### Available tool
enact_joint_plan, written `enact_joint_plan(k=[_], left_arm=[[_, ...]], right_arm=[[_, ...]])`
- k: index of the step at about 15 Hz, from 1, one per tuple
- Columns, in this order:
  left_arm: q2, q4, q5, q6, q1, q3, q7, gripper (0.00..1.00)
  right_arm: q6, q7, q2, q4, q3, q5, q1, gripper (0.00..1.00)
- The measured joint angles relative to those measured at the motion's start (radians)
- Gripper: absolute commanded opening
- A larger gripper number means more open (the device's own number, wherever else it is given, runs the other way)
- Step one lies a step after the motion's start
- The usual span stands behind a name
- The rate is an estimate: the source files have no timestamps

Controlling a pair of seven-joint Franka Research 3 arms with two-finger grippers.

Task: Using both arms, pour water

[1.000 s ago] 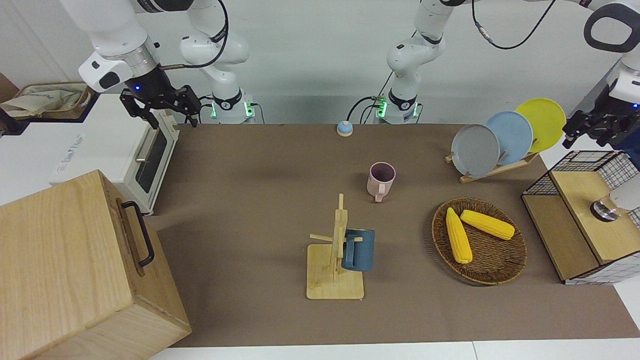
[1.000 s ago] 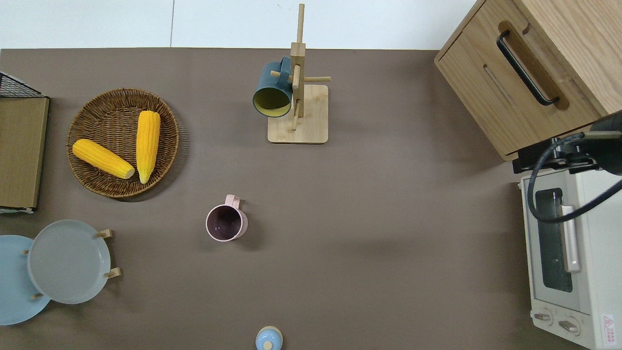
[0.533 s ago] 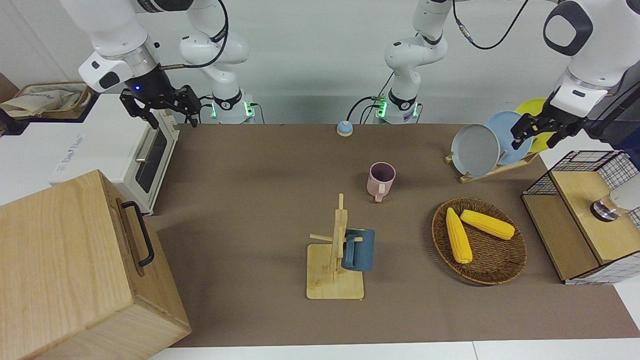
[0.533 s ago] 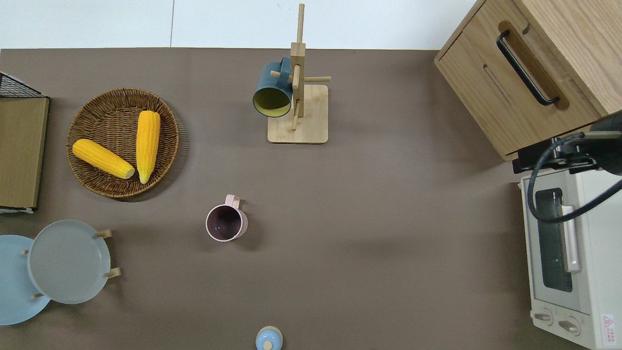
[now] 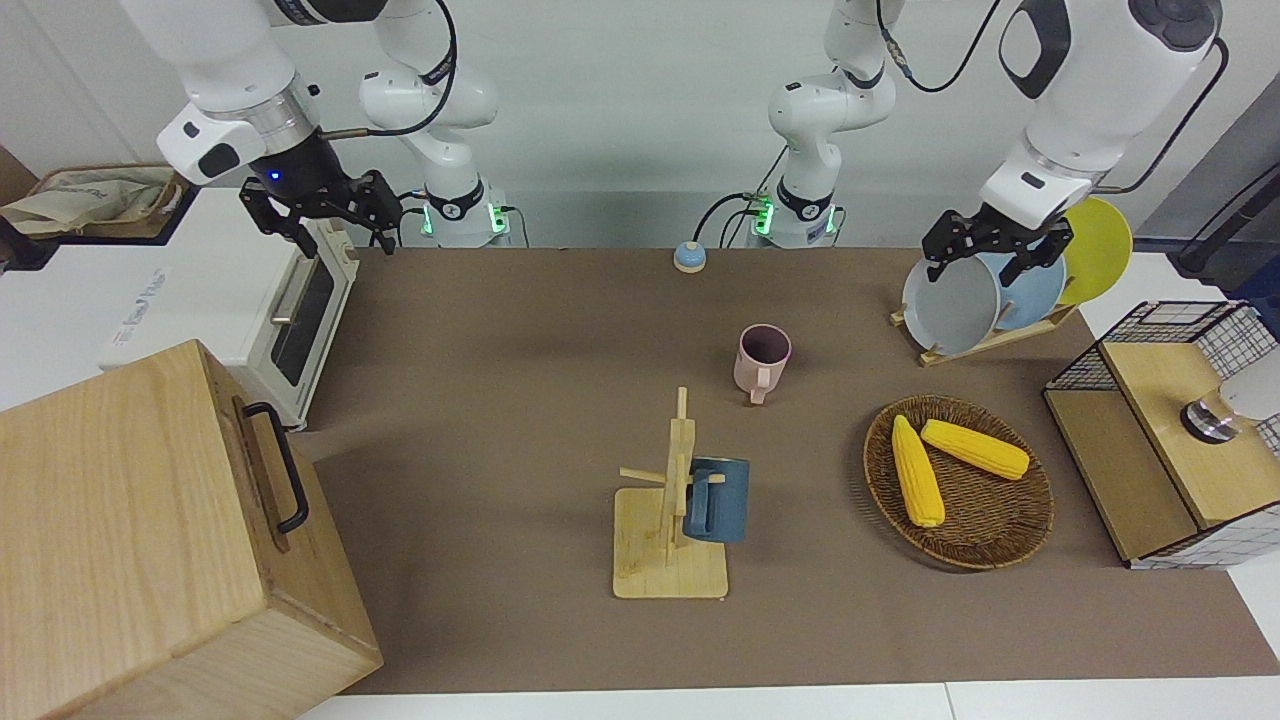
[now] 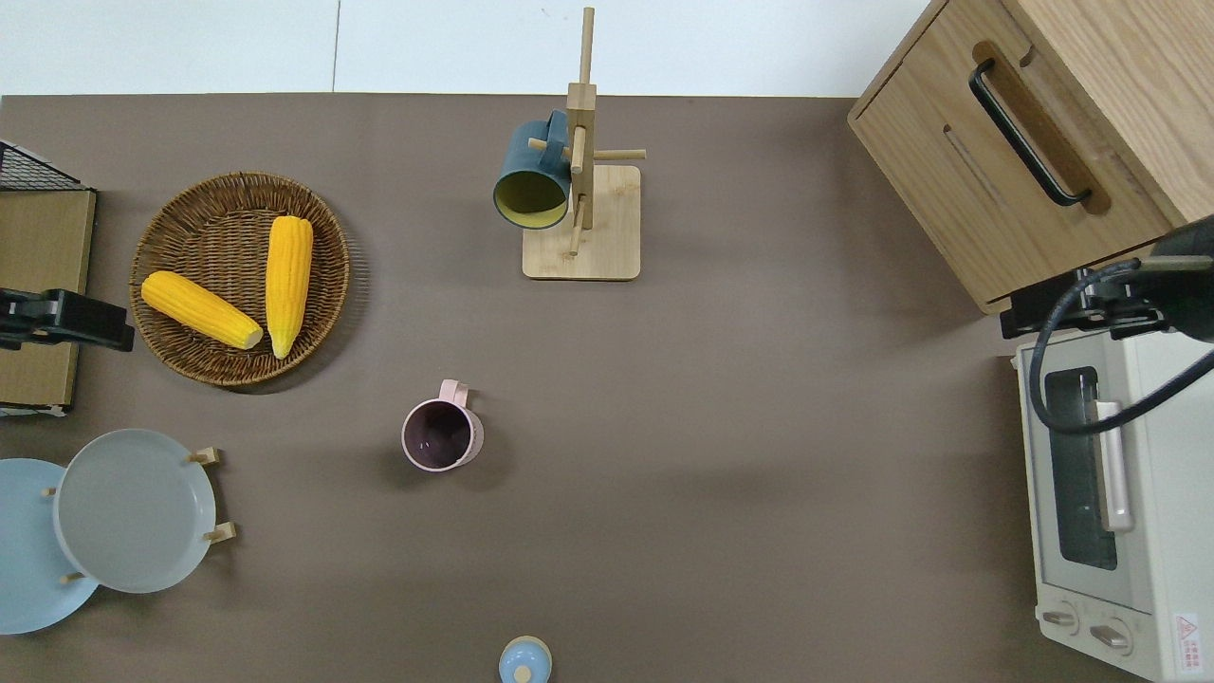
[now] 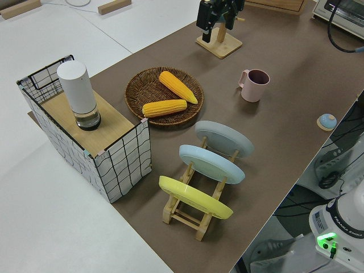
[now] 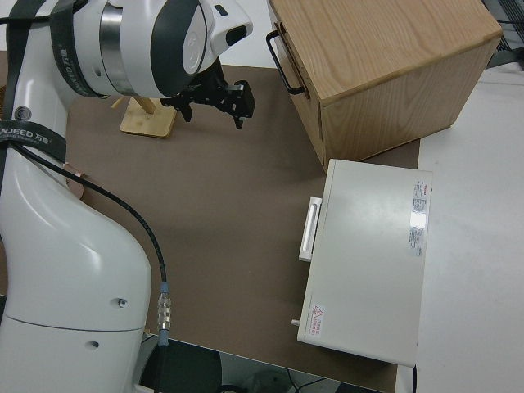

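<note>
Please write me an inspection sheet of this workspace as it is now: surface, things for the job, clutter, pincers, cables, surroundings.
Surface: brown table mat, no spill seen.
Job's things: pink mug upright on the mat; blue mug hanging on the wooden mug stand; white bottle on the wire crate.
Clutter: two corn cobs in the basket; three plates in the rack; small blue bell.
Pincers: left pincer open, empty, up in the air; right pincer open, empty, over the mat in front of the toaster oven.
Cables: black cable hanging over the oven.
Surroundings: wooden box beside the oven.
</note>
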Motion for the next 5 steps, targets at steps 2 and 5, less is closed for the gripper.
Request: enact_joint_plan(k=[2,5], left_arm=[[-0.001,-0.006,0.0,-0.006,-0.003,-0.029,-0.014,1.0],[-0.001,-0.008,0.0,-0.014,-0.003,-0.033,-0.014,1.0]], right_arm=[[0.0,0.0,0.0,0.0,0.0,0.0,0.0,0.994],[0.0,0.0,0.0,0.0,0.0,0.0,0.0,0.994]])
